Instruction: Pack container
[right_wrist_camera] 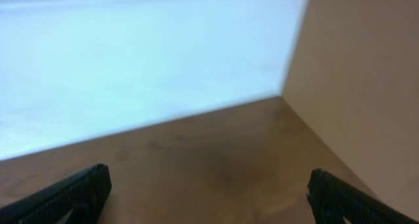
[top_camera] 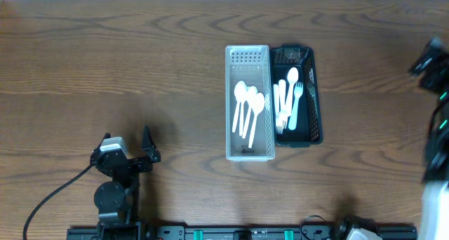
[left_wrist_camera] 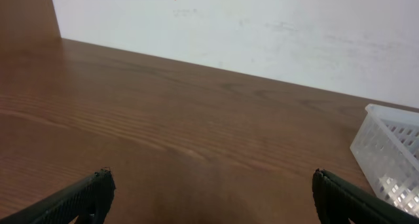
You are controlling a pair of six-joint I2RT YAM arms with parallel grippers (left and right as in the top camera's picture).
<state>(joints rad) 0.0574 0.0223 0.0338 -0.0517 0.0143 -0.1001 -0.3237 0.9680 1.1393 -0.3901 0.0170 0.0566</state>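
Note:
A white perforated container stands at the table's middle and holds three white spoons. A black container touches its right side and holds several white forks and a spoon. My left gripper is open and empty at the front left, far from both containers; the left wrist view shows its spread fingers and the white container's corner. My right gripper is open and empty over bare wood; its arm sits at the right edge.
A black cable runs from the left arm's gripper end toward the front left. A mounting rail lines the front edge. A white wall stands behind the table.

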